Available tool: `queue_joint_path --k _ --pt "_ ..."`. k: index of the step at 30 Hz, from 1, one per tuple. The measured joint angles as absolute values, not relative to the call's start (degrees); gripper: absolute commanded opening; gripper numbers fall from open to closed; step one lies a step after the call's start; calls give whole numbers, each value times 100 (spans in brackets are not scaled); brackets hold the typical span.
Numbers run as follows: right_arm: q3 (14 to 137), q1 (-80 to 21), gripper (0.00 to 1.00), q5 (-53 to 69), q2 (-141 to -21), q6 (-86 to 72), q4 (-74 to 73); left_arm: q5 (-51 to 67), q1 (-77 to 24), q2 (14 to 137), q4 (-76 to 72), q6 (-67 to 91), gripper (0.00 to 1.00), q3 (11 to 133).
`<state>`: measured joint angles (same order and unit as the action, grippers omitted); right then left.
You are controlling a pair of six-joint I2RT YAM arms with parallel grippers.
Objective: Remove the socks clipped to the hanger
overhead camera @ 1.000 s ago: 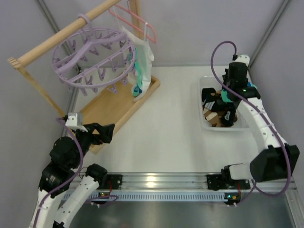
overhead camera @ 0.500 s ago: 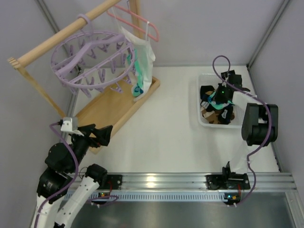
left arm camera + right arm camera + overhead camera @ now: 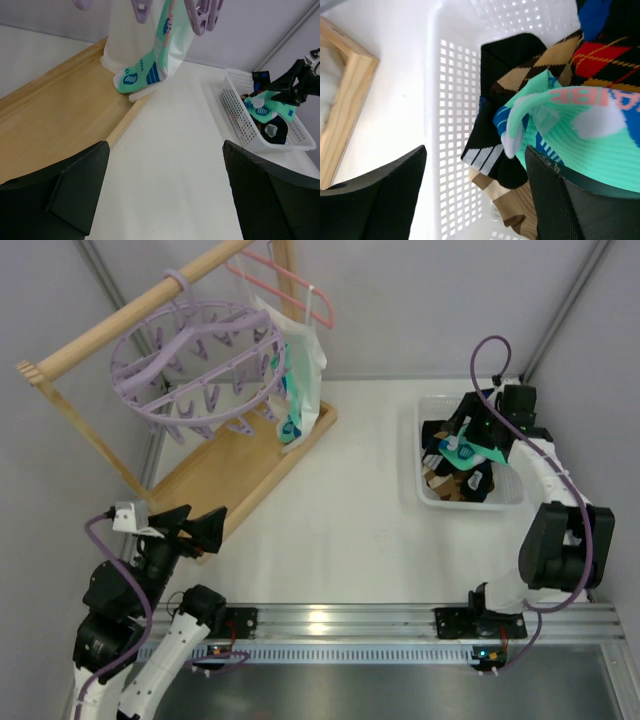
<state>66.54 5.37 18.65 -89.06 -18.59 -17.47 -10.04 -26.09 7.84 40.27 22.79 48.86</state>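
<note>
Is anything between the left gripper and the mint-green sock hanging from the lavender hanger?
Nothing visible does. The left gripper, open, faces the mint-green sock across the table and the low wooden base; the white cloth hangs behind the sock, not in front.

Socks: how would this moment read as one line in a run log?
hanger: mint sock hanging | basket: sock pile inside | right jaws: open over basket | left jaws: open, empty

Socks in white basket
</note>
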Motion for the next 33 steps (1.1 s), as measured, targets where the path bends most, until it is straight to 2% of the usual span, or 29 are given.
queue_joint_path --k 1,2,8,11,16,20,24,29,33 --pt "6696 526 87 1802 -8726 -1817 -1817 -1092 -2609 694 4027 2294 98 4884" --pt "6716 521 90 1752 -8538 -1778 -1885 -1188 -2609 591 4027 2316 98 4877" --pt "6639 139 91 1876 -7614 -1562 -1857 -1806 -2606 113 4018 2480 98 4862" --pt "6252 -847 93 2320 -7238 -1450 -1199 -1940 -2604 115 4021 2536 98 4853" --pt "5861 -2943 92 2294 -7262 -1299 191 -2064 -2563 115 4023 2552 98 4851" --pt "6075 -4018 90 1520 -7940 -1122 1188 -2091 -2556 115 4021 2556 98 4851" --pt "6921 -4619 84 770 -9155 -943 1653 -2099 -2550 117 4021 2556 98 4851" --pt "8040 -4838 83 -16 -10462 -602 1798 -2110 -2547 117 4021 2556 98 4849" --pt "8534 -4836 82 -681 -11059 -314 1892 -2110 -2547 117 4023 2554 98 4840"
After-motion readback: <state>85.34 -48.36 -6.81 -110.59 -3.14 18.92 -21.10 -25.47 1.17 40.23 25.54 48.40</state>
